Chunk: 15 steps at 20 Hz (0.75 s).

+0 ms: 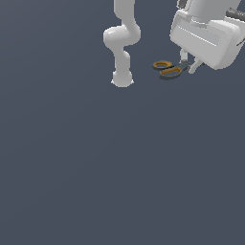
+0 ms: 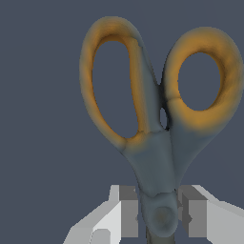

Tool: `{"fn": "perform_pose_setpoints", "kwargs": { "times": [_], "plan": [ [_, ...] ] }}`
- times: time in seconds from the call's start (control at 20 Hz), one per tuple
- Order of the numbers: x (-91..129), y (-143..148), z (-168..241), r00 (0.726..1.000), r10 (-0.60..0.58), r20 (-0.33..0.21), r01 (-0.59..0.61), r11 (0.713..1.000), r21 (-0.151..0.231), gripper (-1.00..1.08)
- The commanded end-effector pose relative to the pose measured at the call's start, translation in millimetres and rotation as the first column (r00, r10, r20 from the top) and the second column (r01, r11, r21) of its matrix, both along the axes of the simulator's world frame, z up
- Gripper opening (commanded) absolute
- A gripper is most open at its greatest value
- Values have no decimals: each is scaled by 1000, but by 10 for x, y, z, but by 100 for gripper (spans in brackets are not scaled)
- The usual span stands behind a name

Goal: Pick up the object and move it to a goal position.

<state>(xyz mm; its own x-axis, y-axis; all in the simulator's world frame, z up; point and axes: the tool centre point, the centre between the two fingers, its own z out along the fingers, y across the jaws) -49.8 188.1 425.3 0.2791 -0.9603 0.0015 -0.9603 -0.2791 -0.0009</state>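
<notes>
The scissors (image 1: 168,69) have two orange-lined dark finger loops and lie near the upper right of the exterior view. In the wrist view the scissors (image 2: 157,109) fill the frame, loops pointing away from the hand. My gripper (image 1: 189,65) sits at the pivot end of the scissors, its body above them. In the wrist view my gripper (image 2: 161,217) has a pad on each side of the pivot, pressed against it. The blades are hidden under the gripper.
The arm's white base and lower links (image 1: 122,48) stand at the exterior view's upper middle, left of the scissors. The floor is a plain dark grey surface (image 1: 119,167).
</notes>
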Motion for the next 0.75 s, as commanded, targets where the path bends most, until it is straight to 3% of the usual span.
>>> {"fn": "perform_pose_setpoints", "kwargs": {
  "times": [0.0,0.7],
  "plan": [
    [-28,100,173,1000,0,-1,0,1000,0,-100],
    [-65,322,535,1000,1,-1,-1,1000,1,-100]
  ]
}}
